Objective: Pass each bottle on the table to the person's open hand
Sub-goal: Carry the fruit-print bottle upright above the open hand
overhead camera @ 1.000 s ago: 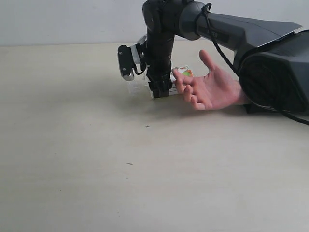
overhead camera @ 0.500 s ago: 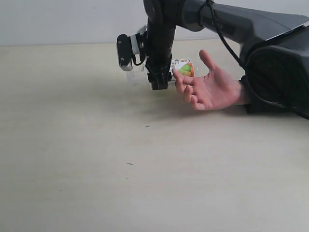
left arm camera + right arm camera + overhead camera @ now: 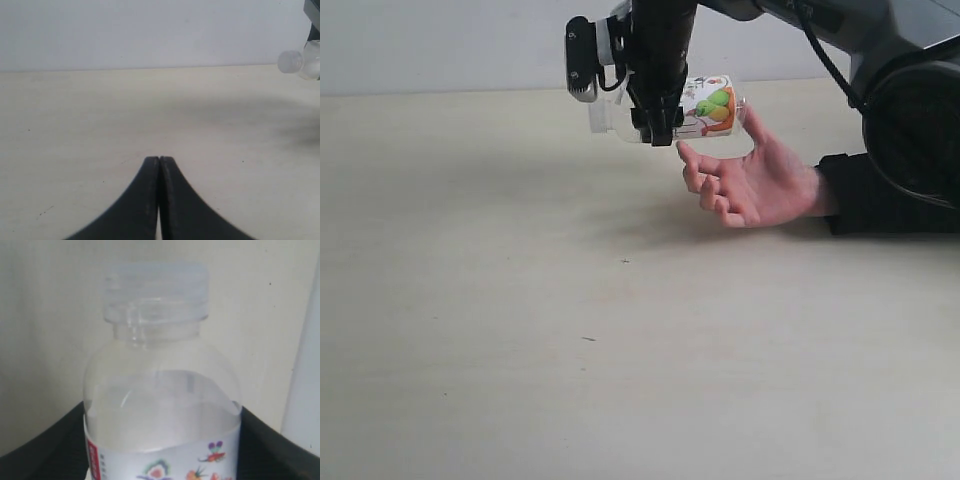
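A clear bottle [image 3: 712,106] with a white label showing green-orange fruit hangs on its side above the table [image 3: 520,320], its cap end pointing left. My right gripper [image 3: 660,128] is shut on it around the middle. It hangs just above the fingertips of the person's open hand [image 3: 752,185], which rests palm up with a black sleeve. The right wrist view shows the same bottle [image 3: 160,390] between the black fingers [image 3: 35,450]. My left gripper [image 3: 159,161] is shut and empty, high over bare table, with the bottle's cap [image 3: 291,61] far off. No other bottles are in view.
The right arm's dark links [image 3: 880,60] reach in from the upper right above the person's sleeve [image 3: 880,195]. A pale wall [image 3: 440,45] runs behind the table's far edge.
The right gripper has risen with the bottle, from table height beside the hand to above its fingertips. The hand has stayed in place.
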